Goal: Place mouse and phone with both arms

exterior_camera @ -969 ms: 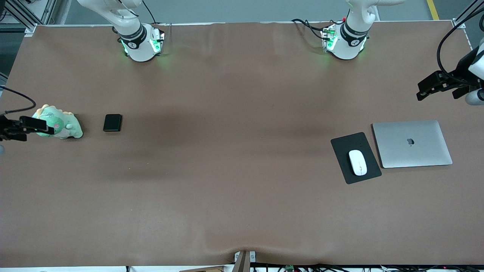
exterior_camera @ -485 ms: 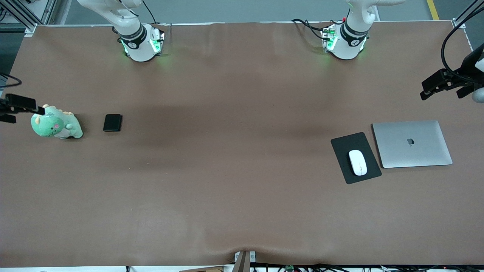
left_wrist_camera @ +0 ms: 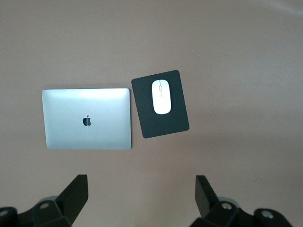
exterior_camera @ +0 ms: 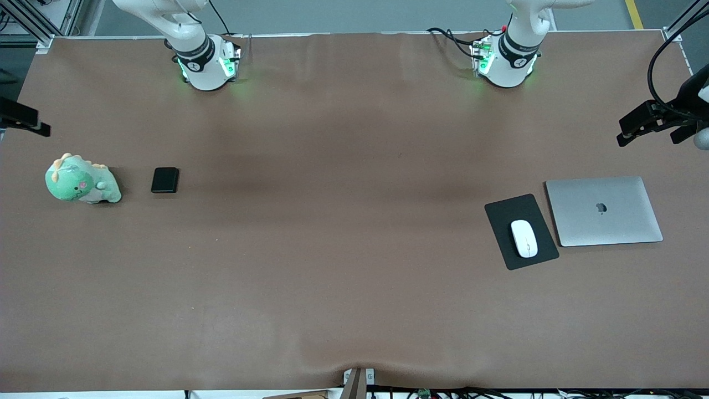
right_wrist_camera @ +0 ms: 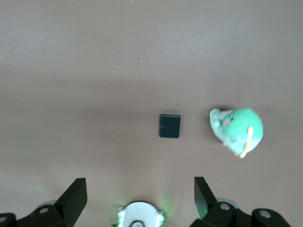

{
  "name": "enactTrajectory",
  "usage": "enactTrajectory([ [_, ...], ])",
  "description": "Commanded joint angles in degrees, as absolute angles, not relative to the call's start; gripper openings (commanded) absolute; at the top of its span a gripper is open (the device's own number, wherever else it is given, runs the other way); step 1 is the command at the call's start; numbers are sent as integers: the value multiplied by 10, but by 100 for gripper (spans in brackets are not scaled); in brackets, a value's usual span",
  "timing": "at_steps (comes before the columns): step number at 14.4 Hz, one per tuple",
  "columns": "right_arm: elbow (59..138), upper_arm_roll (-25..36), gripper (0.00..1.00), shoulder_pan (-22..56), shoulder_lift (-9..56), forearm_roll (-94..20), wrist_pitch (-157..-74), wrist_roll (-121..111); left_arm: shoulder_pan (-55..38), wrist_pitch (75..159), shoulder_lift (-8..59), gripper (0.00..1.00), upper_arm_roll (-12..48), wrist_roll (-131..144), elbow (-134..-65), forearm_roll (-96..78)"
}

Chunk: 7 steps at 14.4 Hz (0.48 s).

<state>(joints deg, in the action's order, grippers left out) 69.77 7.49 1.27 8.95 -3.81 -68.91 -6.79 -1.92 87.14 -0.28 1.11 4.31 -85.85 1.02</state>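
Mouse [exterior_camera: 524, 238] lies on the black mouse pad [exterior_camera: 501, 213], beside the closed laptop [exterior_camera: 604, 211], long axis running toward the front camera. Phone [exterior_camera: 165, 180] lies flat on the bench [exterior_camera: 343, 249] beside the green plush dinosaur [exterior_camera: 80, 182]. My left gripper [left_wrist_camera: 142, 196] and right gripper [right_wrist_camera: 139, 196] hang high, fingers [left_wrist_camera: 75, 194] spread wide, holding nothing.

Table [exterior_camera: 354, 277]: plain matte brown. Mouse [exterior_camera: 524, 238]: glossy white with a thin grey centre line. Mouse pad [exterior_camera: 501, 219]: flat black. Laptop [exterior_camera: 604, 211]: silver-grey with a dark logo. Phone [exterior_camera: 165, 180]: matte black. Plush toy [exterior_camera: 82, 180]: mint green, with a pale belly, pink cheek and cream spines. Arm bases [exterior_camera: 209, 64]: white with black bands, lit green.
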Motion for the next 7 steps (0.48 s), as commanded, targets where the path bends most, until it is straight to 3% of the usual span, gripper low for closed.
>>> enactTrajectory([
  [1, 765, 56, 100, 17, 35, -19, -697, -19, -18, 865, -6, 100, 10, 32, -853, 8],
  [7, 908, 62, 100, 11, -60, -18, -765, -19, -23, 864, -5, 100, 13, 37, -849, 9],
])
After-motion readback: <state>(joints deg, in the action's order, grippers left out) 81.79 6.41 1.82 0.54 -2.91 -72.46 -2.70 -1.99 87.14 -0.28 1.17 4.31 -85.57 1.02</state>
